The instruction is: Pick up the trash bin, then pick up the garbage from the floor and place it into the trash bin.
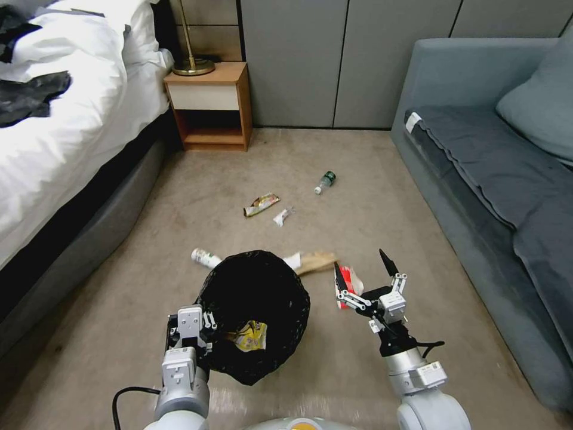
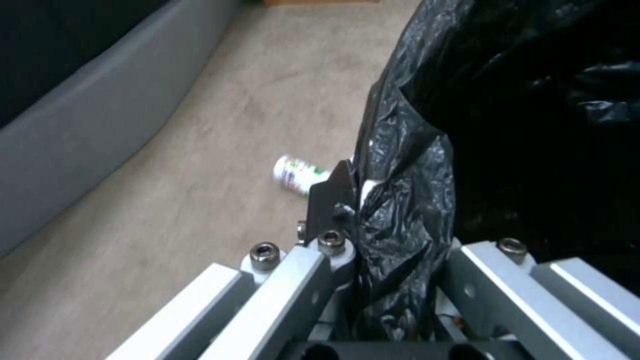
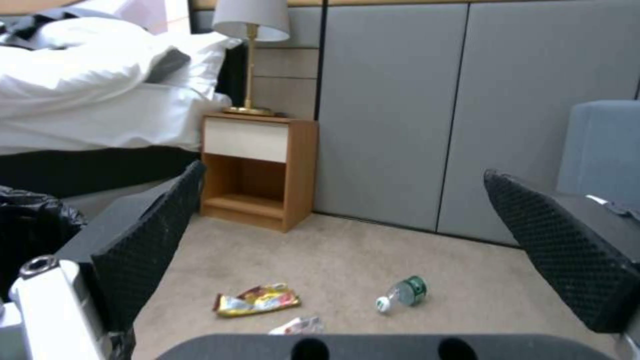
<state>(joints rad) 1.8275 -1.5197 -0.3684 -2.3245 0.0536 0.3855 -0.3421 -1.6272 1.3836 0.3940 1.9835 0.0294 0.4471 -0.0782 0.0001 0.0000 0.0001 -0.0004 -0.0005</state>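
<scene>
Your left gripper is clamped on the trash bin rim; your right gripper, jaws wide and empty, hovers over the red-white carton on the carpet. Expect it light and crushable; pinch its flat sides.

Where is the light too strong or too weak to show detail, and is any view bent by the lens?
Head view: the bin is black shadow inside, wall lines lean outward. Right wrist view: bed washes out white. Left wrist view: liner glints where the left gripper clamps it.
</scene>
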